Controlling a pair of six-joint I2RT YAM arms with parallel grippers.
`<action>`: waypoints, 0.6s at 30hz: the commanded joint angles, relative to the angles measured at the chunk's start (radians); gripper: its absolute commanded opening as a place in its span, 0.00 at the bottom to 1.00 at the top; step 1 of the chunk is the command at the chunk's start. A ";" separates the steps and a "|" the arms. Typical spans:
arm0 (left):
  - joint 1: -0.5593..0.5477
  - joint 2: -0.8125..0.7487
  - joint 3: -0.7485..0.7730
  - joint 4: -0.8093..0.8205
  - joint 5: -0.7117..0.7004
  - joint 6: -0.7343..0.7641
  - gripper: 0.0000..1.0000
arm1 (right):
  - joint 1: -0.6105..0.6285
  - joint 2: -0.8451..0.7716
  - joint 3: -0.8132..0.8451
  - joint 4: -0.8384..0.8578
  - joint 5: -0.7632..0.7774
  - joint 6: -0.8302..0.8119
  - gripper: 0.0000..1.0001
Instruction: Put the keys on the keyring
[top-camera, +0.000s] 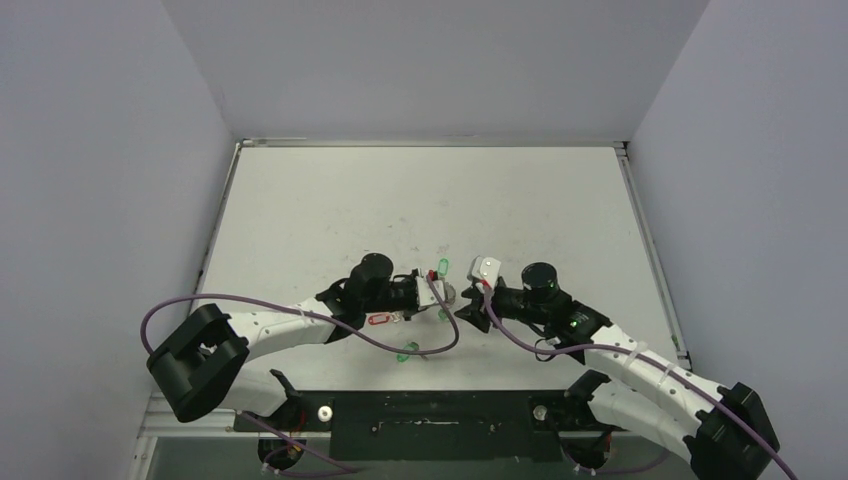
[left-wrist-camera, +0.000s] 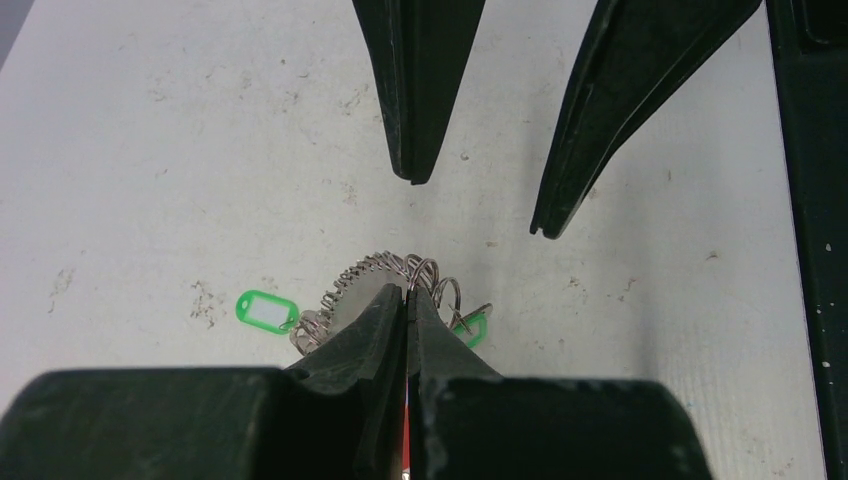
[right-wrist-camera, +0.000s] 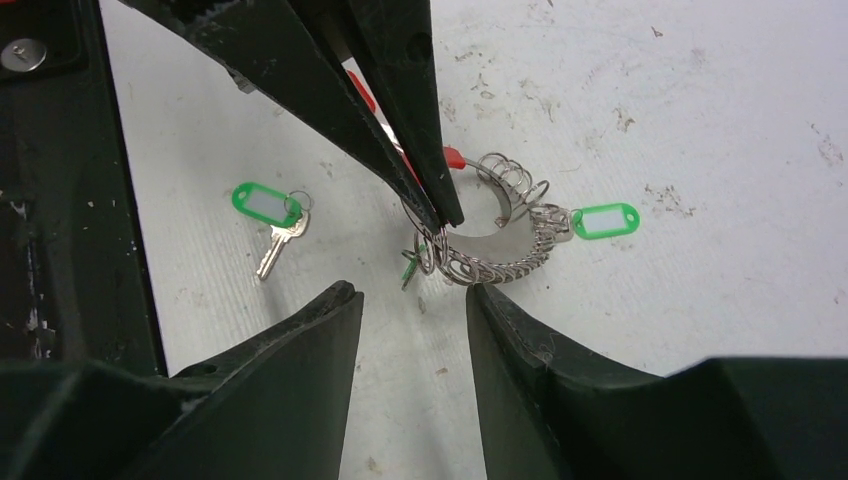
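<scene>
The keyring (right-wrist-camera: 500, 255) is a ring fringed with silvery loops (left-wrist-camera: 400, 268), and a red end (right-wrist-camera: 455, 157) shows on it. My left gripper (left-wrist-camera: 407, 290) is shut on its rim, holding it above the table. One green-tagged key (right-wrist-camera: 605, 220) lies by the ring, and a small green tag (right-wrist-camera: 410, 268) sits beneath it. Another green-tagged key (right-wrist-camera: 265, 203) lies loose on the table. A red-tagged key (top-camera: 378, 320) lies by the left arm. My right gripper (right-wrist-camera: 412, 292) is closing just short of the ring, with nothing between its fingers.
The white table (top-camera: 330, 220) is walled by grey panels at left, back and right. A purple cable (top-camera: 440, 345) loops across the near part of the table, close to a green tag (top-camera: 406, 352). The dark mounting rail (top-camera: 430, 415) runs along the near edge.
</scene>
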 joint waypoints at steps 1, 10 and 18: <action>0.003 -0.039 0.009 0.016 0.002 0.004 0.00 | 0.017 0.036 -0.008 0.141 0.034 -0.023 0.43; 0.002 -0.047 0.010 0.016 0.006 0.003 0.00 | 0.042 0.127 -0.015 0.223 0.030 -0.050 0.40; -0.002 -0.050 0.009 0.019 0.012 0.003 0.00 | 0.050 0.198 -0.004 0.245 0.021 -0.087 0.31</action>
